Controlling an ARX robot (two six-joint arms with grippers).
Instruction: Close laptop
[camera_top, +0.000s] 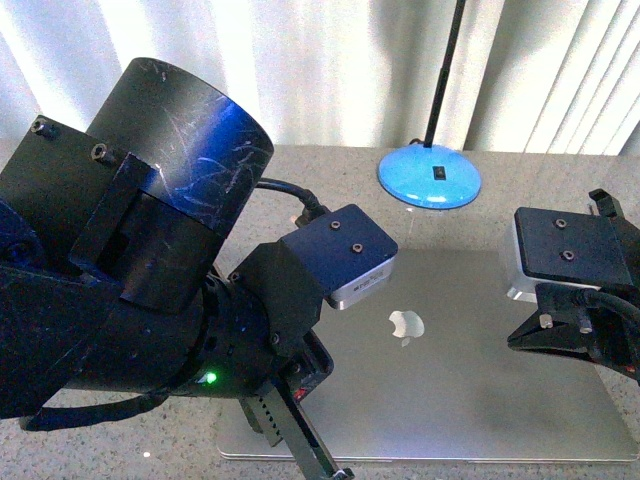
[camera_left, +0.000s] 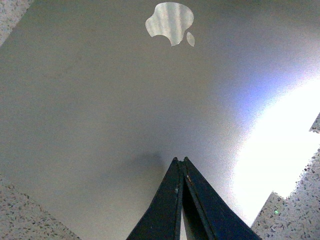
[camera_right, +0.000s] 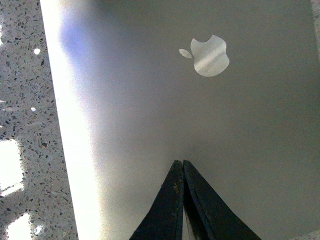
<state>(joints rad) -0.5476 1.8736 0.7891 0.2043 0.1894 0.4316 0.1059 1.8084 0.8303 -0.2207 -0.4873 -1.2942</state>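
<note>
Laptop (camera_top: 450, 390) shut flat on our worktop (camera_top: 335, 168), our left jaws clenched empty over its lid, right jaws likewise

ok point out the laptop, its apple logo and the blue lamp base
laptop (camera_top: 470, 400), front view, bare grey lid
apple logo (camera_top: 407, 324), front view, middle of the logo
blue lamp base (camera_top: 415, 180), front view, dome top

Lamp base (camera_top: 429, 176) behind laptop (camera_top: 470, 390); counter (camera_top: 340, 168) beside it free.

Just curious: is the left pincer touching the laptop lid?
Cannot tell. Left wrist view: shut left pincer over the laptop, neither gap nor contact plain.
</note>
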